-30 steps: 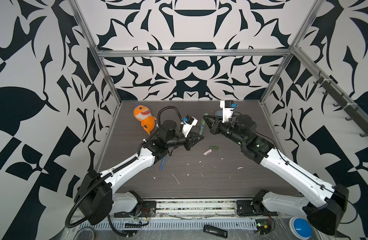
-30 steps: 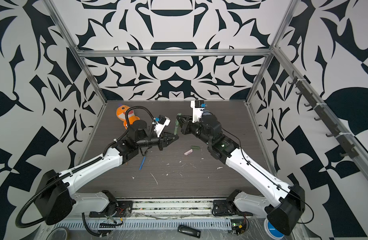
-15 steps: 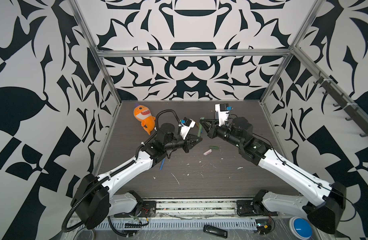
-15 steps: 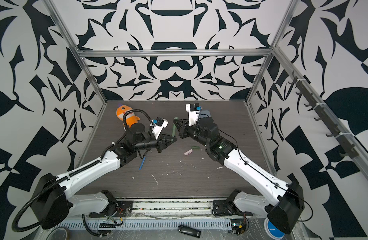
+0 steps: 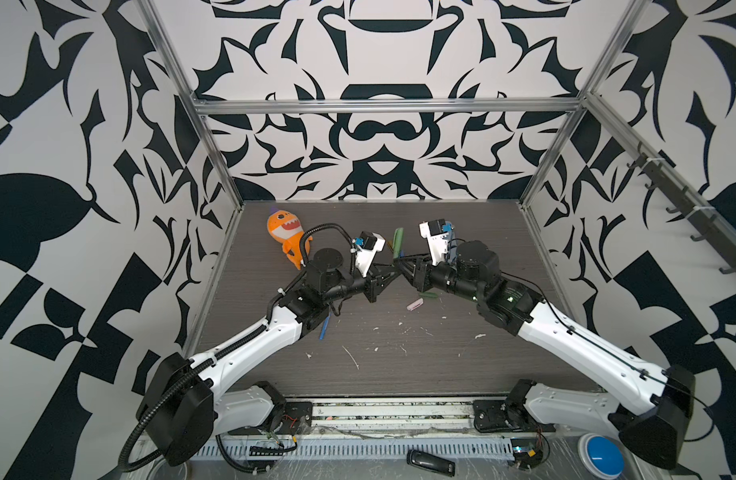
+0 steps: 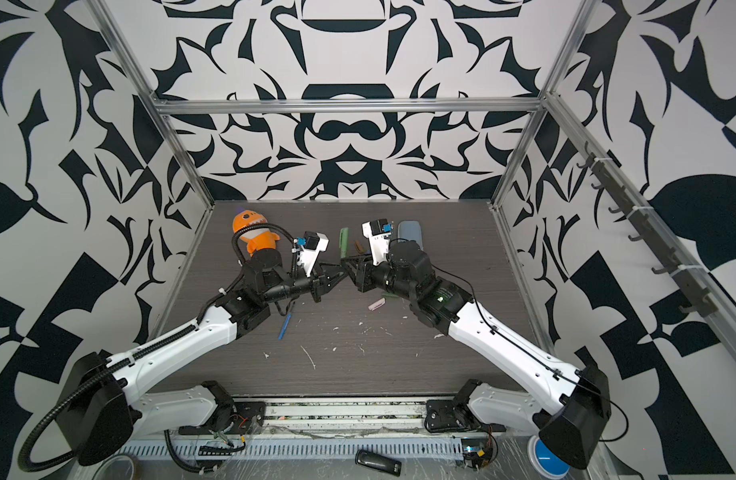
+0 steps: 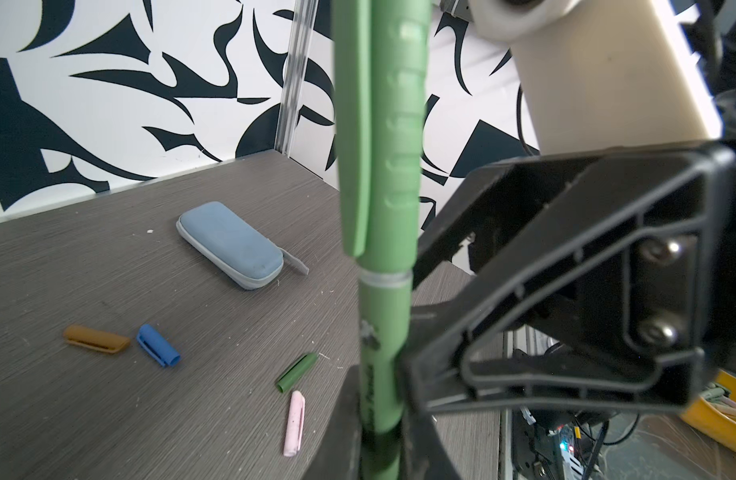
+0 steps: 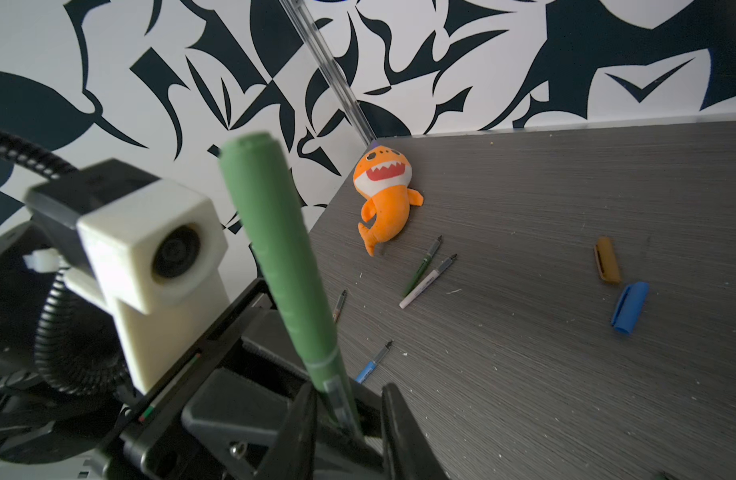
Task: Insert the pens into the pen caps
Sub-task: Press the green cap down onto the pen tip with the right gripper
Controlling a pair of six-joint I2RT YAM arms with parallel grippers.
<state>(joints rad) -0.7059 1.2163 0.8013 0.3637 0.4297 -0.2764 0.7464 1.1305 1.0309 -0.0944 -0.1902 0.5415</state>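
Left wrist view | mid-frame, my left gripper [image 7: 380, 436] clamps green pen [image 7: 385, 324] upright, green cap [image 7: 399, 145] seated | right gripper [image 8: 351, 399] jaws parted: bracing unneeded, I judge.

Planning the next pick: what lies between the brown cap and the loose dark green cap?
The blue cap, beside the brown cap, in the left wrist view.

A green pen [image 7: 385, 332], green cap [image 7: 399, 124] fitted, stands upright in the left gripper [image 7: 380, 440]; other pens [image 8: 427, 281] and caps [image 7: 158, 345] lie below it.
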